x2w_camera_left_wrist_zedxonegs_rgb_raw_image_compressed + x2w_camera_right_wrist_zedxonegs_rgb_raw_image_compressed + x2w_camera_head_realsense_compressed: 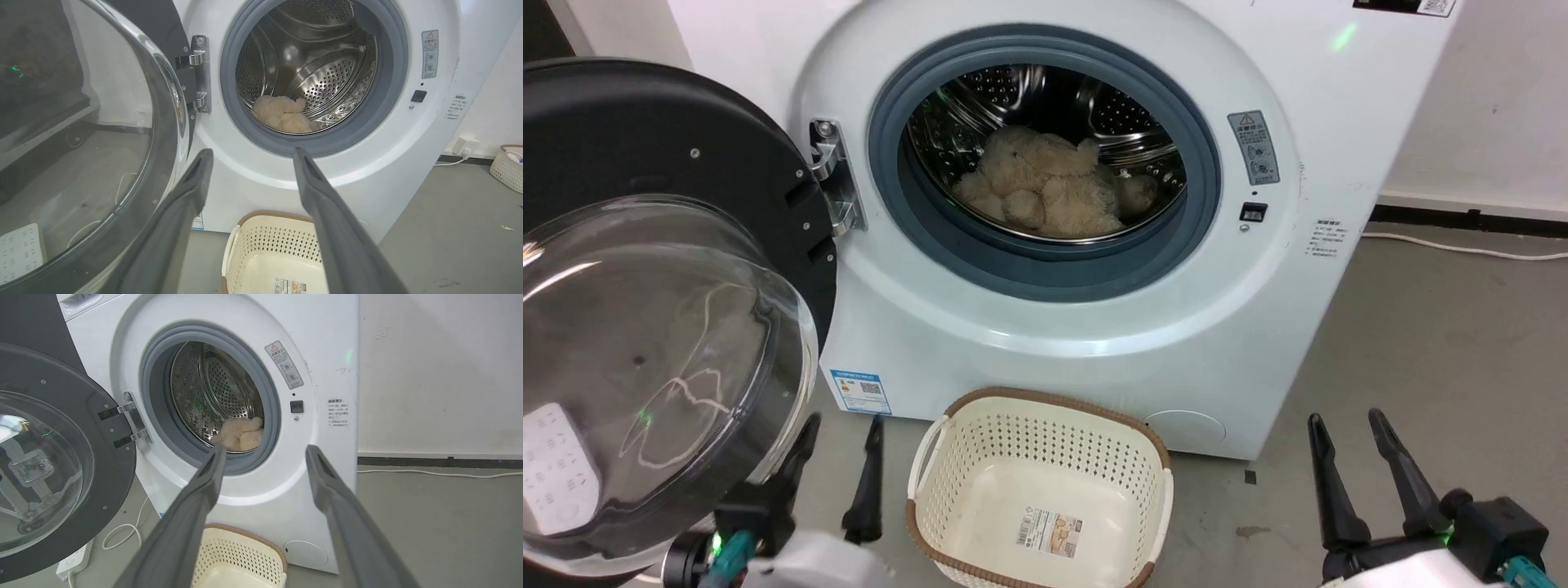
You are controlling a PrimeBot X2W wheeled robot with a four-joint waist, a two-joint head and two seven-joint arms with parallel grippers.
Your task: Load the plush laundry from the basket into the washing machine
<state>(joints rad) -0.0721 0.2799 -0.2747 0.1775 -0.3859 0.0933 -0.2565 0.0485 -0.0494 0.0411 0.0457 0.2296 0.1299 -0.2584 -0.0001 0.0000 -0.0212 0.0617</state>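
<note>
The cream plush laundry (1045, 192) lies inside the steel drum of the white washing machine (1258, 327), also seen in the drum as the plush laundry (282, 116) and the plush laundry (241, 434). The round door (645, 327) hangs wide open at the left. The cream basket (947, 490) stands on the floor below the opening, holding nothing but its floor label. My left gripper (843, 429) is open at the lower left beside the basket; my left gripper (252, 152) has nothing between its fingers. My right gripper (1346, 420) is open at the lower right; my right gripper (264, 448) is likewise bare.
The open door's bulging window (102, 143) stands close on my left arm's side. A white power strip (75, 560) and cable lie on the grey floor under it. Another pale basket (506, 167) sits by the wall at the right. A white cable (1462, 245) runs along the skirting.
</note>
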